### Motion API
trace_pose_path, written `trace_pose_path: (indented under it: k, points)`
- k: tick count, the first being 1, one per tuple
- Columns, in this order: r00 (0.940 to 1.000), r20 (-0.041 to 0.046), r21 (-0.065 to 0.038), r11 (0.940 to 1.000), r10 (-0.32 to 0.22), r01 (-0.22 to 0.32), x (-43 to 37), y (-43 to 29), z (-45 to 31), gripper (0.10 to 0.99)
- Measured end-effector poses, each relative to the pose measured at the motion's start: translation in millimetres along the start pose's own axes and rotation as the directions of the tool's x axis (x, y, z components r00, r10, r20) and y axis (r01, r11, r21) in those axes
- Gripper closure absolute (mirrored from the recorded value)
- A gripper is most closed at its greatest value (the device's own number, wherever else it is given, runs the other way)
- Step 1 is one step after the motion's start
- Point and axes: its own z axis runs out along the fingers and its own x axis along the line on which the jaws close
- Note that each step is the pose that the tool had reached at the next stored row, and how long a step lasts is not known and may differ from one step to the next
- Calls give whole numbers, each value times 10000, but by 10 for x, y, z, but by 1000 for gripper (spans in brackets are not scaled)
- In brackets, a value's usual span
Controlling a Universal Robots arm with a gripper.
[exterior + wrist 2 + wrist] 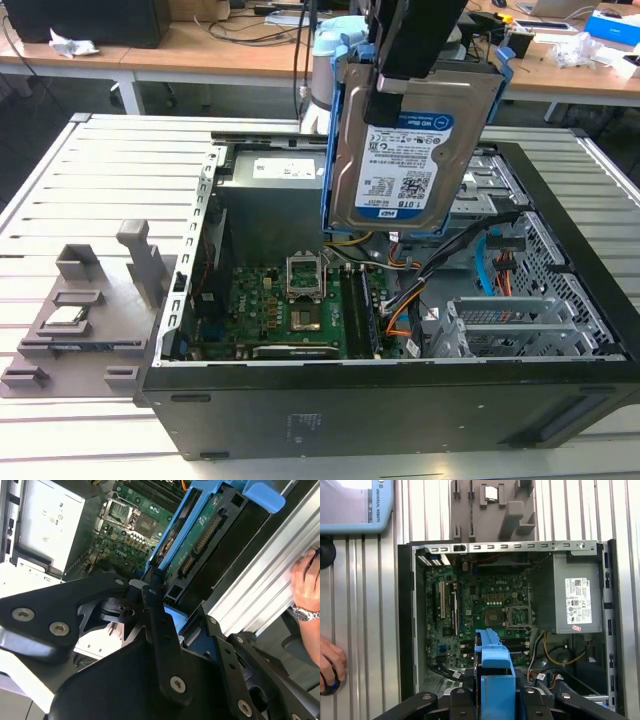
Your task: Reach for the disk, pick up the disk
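I hold the disk (415,150) in my pincer (405,70), lifted clear above the open computer case (400,400). My pincer's black fingers are clamped on the drive's upper edge, and the drive hangs upright with its white-and-blue label facing the exterior view. Its blue carrier (330,140) frames the silver body on both sides.

In the exterior view the disk sits at about 12 o'clock over the case, well above the green motherboard (300,310). There is open air all around the drive's lower edge; the nearest things beneath it are loose cables (440,270) and the metal drive bays (500,320) at about 4 o'clock.

The case lies on a slatted grey tabletop (60,180). A grey fixture block (90,300) holding a small silver chip (65,317) sits at 9 o'clock, just beside the case's edge.

In the first wrist view, the carrier (495,675) stands between my fingers, above the motherboard (480,610) and beside the grey power supply (575,600). A person's hand (329,667) rests on the tabletop, outside the case wall.
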Motion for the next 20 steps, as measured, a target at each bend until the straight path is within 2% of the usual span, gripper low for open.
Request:
trace_pose_path:
  k: [7, 12, 14, 20]
  points:
    - [10000, 0, 1, 10000, 0, 0, 80, -3, 0, 718]
    - [10000, -1, 0, 10000, 0, 0, 198, -8, 0, 718]
    - [10000, 0, 0, 10000, 0, 0, 274, -12, 1, 718]
    - [10000, 0, 0, 10000, 0, 0, 392, -17, 1, 718]
